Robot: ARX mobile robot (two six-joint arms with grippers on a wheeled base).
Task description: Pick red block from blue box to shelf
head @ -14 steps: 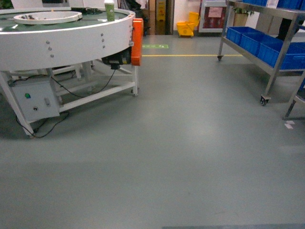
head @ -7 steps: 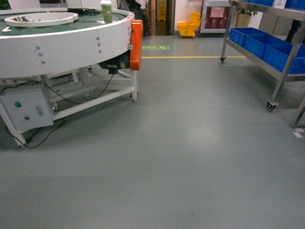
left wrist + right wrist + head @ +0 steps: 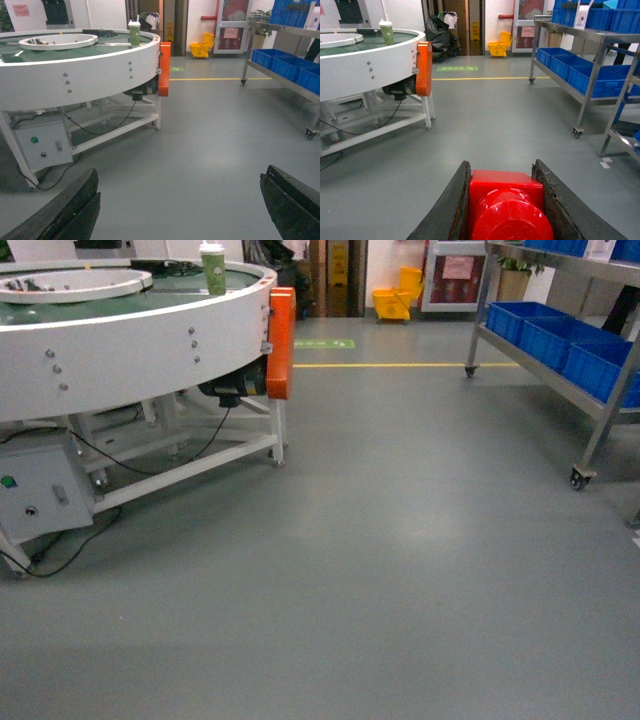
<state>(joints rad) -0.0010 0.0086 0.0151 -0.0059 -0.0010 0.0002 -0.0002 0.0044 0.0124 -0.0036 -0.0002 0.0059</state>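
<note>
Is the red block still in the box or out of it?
Out: the red block sits clamped between the right gripper jaws above bare floor.

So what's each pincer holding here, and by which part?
Right pincer clamps the red block by its two opposite sides, stud facing the camera. Left pincer is open, holding nothing.

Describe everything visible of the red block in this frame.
The small glossy red plastic block shows only in the right wrist view, low in the frame. It has a boxy body with one round stud facing the camera, its lower edge cut off by the frame. It is clamped between the right gripper's two dark, worn fingers, which press its left and right sides, above the grey floor.
</note>
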